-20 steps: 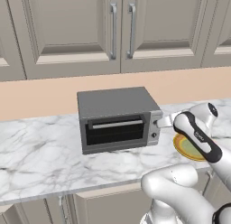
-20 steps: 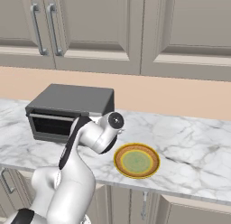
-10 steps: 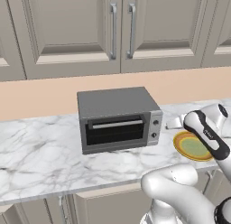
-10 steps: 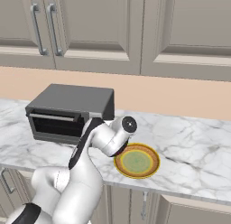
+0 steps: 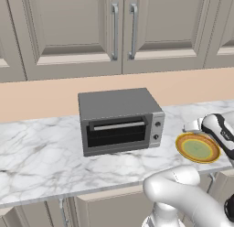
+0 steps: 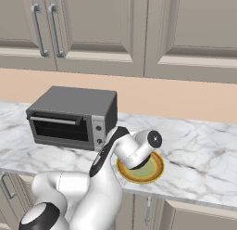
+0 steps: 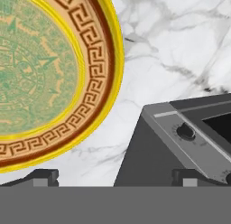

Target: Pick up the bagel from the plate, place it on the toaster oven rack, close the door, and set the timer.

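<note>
One plate (image 5: 198,148) and one toaster oven (image 5: 119,121) on the table (image 5: 41,157); no legible writing. Tool (image 7: 115,177) spread.

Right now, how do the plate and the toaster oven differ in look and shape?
The plate is round, flat and bright, with a yellow rim, a brown patterned band and a green centre; the toaster oven is a boxy grey block with a dark glass door and knobs on its right side. The plate lies low on the counter, while the oven stands much taller and wider. Both sit on the same marble counter, apart from each other.
</note>
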Controlling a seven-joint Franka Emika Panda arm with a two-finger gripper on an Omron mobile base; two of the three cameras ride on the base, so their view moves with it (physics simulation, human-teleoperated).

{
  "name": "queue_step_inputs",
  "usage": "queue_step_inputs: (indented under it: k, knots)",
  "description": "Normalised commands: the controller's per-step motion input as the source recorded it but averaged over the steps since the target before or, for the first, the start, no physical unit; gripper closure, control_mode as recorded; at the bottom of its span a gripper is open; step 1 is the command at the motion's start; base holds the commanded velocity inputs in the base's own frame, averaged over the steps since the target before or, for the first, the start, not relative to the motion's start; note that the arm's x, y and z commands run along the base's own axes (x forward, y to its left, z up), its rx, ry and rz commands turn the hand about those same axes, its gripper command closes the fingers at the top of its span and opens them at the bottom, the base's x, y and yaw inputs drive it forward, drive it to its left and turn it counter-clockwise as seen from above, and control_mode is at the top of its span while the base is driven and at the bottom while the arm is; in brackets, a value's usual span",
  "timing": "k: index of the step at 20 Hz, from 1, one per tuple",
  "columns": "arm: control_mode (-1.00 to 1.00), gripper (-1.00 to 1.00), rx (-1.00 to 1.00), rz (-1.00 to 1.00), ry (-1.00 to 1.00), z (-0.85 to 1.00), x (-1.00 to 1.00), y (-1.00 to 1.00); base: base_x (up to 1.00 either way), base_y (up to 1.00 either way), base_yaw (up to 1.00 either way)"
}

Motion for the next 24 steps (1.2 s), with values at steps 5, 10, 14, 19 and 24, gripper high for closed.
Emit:
queue_step_inputs:
  k: [5,10,14,19,24]
  knots:
    - [-1.0,-1.0,0.03,0.0,0.0,-0.04,0.01,-0.7,0.0,0.0,0.0]
    - [-1.0,-1.0,0.02,0.0,0.0,0.0,0.14,-0.8,0.0,0.0,0.0]
    - [-1.0,-1.0,0.0,0.0,0.07,-0.16,0.42,-0.42,0.0,0.0,0.0]
    - [-1.0,-1.0,0.06,0.1,0.09,-0.05,0.06,0.44,0.0,0.0,0.0]
    - [-1.0,-1.0,0.01,0.11,0.03,0.0,-0.12,0.97,0.0,0.0,0.0]
